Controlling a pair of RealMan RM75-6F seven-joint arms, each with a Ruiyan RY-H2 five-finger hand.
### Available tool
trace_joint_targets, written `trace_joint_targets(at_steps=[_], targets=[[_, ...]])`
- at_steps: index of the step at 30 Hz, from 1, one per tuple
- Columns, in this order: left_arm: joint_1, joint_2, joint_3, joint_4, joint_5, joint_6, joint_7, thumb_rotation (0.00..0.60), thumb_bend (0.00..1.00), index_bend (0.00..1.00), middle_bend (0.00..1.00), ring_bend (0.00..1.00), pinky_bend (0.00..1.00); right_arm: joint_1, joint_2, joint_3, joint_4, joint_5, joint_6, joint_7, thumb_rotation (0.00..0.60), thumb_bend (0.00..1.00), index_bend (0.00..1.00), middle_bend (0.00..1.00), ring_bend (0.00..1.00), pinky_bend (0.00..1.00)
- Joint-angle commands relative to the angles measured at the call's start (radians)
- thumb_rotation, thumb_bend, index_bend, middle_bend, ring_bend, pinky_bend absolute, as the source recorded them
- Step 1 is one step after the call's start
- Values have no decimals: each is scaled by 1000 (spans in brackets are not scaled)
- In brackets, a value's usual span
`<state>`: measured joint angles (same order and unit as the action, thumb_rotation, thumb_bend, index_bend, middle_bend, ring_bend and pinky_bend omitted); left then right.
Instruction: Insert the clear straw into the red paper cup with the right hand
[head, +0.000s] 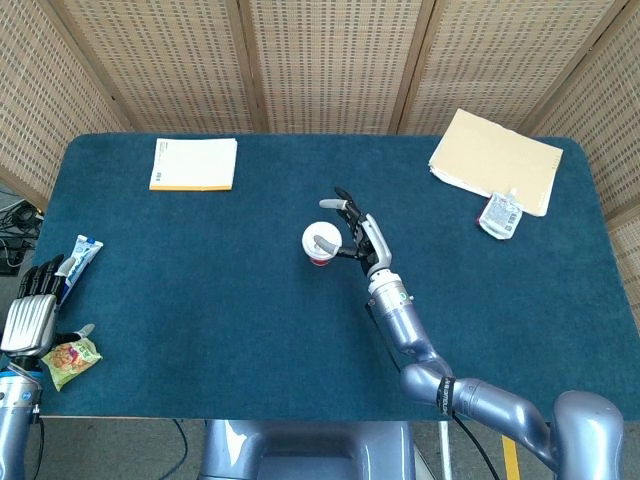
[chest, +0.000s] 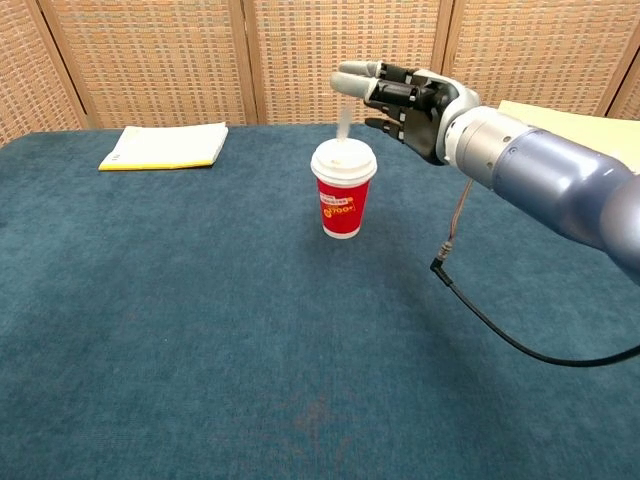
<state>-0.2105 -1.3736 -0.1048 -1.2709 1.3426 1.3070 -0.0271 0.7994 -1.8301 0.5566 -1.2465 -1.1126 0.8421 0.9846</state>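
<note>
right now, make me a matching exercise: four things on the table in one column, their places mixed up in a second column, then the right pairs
Things:
1. red paper cup
2. yellow-edged notepad
3. tan folder
4. snack packet

Places, head view:
A. far right corner of the table
B. near left edge, beside the left hand
C. middle of the table, by the fingers of the right hand
D. far left part of the table

Pairs: 1-C, 2-D, 3-A, 4-B
</note>
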Motion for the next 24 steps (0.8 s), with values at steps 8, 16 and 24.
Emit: trace_joint_targets(at_steps=[8,16,24], targets=[[2,2,0,-1,0,2,-4,600,111,0,0,0,0,1,12,-4,-12,-24,3,-3,600,331,279,32,0,0],[4,4,-3,-4,3,13,-7,600,111,0,0,0,0,-29,121,-44,-21,-103,27,-84,600,298,260,0,0,0],[17,15,3,-34,39,64,-5,600,111,0,0,0,0,-186,363,-221,-62,-248,192,-481,600,218,155,0,0,0]])
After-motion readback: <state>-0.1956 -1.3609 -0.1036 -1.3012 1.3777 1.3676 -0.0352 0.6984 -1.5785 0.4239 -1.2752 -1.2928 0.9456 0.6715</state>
